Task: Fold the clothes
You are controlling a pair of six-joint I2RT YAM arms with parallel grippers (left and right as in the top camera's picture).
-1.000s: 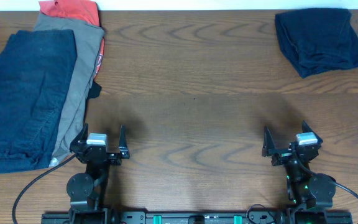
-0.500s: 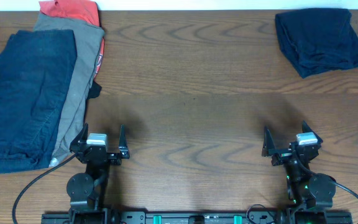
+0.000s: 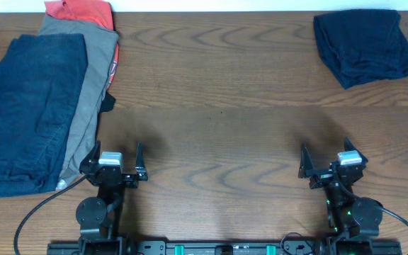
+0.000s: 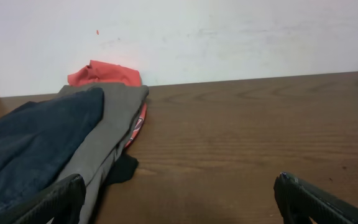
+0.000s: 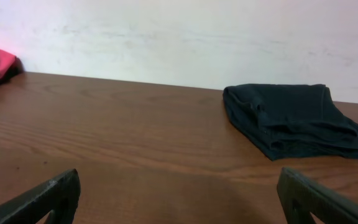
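A pile of clothes lies at the left of the table: a dark blue garment on top, a grey one under it, a red one at the back. The pile shows in the left wrist view, blue, grey, red. A folded dark navy garment lies at the back right, also in the right wrist view. My left gripper is open and empty, just right of the pile. My right gripper is open and empty near the front edge.
The brown wooden table spreads between the pile and the folded garment. A white wall stands behind the table's far edge. A small black piece of cloth pokes out from under the grey garment.
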